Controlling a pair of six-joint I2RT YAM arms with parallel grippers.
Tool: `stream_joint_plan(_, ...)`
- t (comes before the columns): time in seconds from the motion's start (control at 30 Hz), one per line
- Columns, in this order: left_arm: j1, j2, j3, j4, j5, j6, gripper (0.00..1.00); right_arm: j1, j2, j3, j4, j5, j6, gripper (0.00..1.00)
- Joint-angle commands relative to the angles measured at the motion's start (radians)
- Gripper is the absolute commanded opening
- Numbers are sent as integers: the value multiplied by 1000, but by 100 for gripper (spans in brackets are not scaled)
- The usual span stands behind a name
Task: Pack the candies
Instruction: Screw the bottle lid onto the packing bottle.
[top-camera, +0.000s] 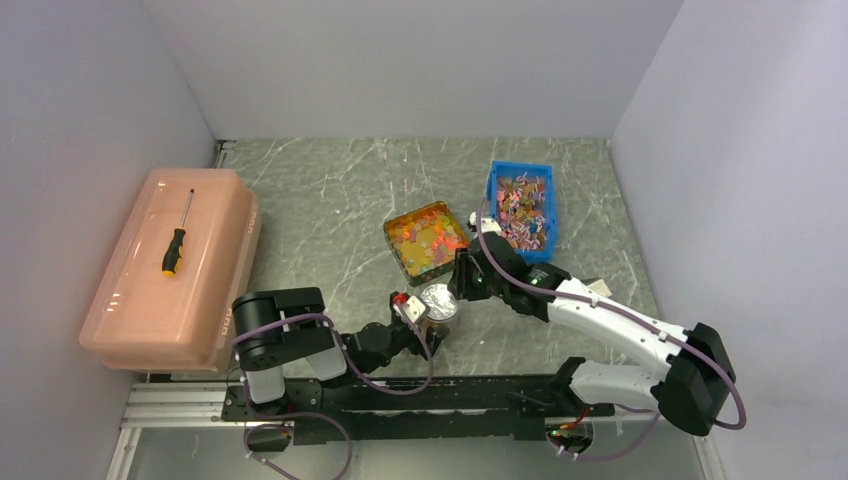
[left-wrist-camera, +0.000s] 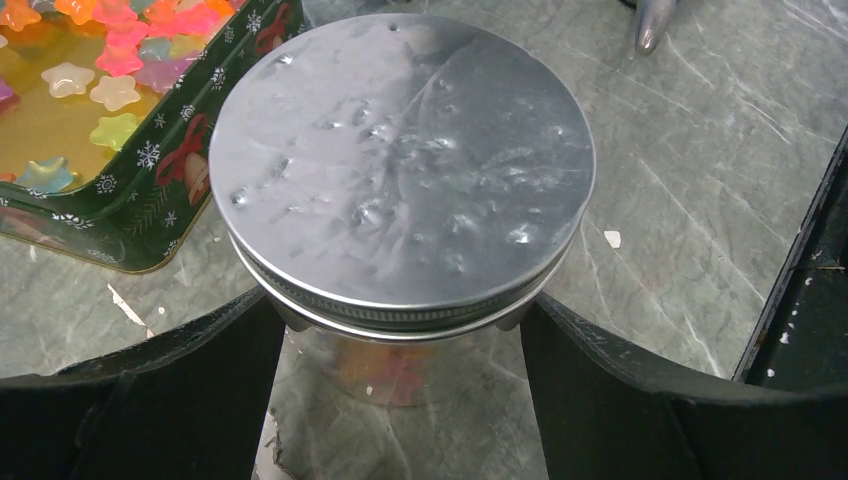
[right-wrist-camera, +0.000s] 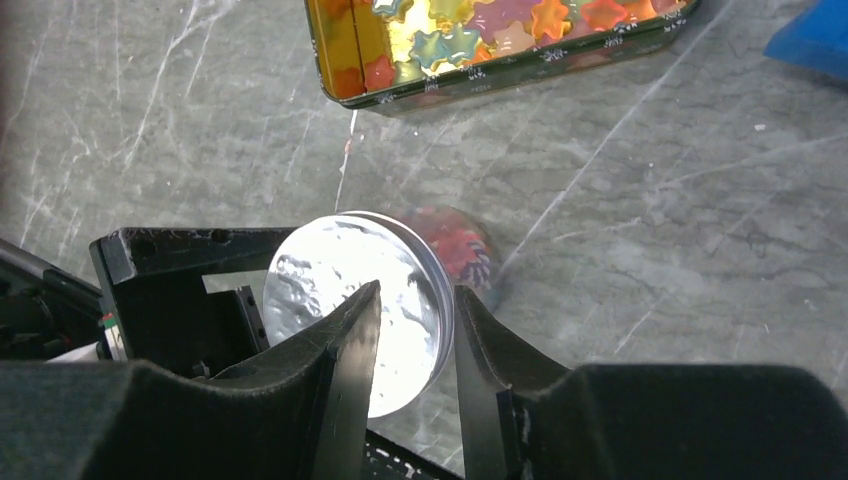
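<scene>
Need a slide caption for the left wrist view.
Left gripper grips a clear jar, metal lid on, beside a green tin of star-shaped candies.

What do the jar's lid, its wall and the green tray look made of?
Lid: probably thin metal, dull silver, dimpled, ridged rim. Jar wall: clear plastic or glass; candies show through. Green tray: likely printed tin, glossy, gold inside.

Screwdriver (top-camera: 179, 233) lying atop pink box (top-camera: 150, 300); blue bin (top-camera: 520, 167) holding pinkish pieces.
</scene>
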Motion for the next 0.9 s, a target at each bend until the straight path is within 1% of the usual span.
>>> stream_joint_plan(0.0,2,-4,-7,32,26,-27,43,-24,29,33,84,-53,-46,35)
stream_joint_plan(0.33,2,-6,-6,31,29,-25,42,-34,26,-25,112,-114,-49,29)
stream_joint_plan(0.57,2,-8,2,18,29,-25,42,-35,1,-91,110,-128,-37,29)
stream_joint_plan(0.8,2,-18,4,8,23,-24,42,-32,-87,-170,106,-168,2,19)
stream_joint_plan(0.87,1,-18,7,0,22,-24,42,-29,-118,-188,100,-178,19,17)
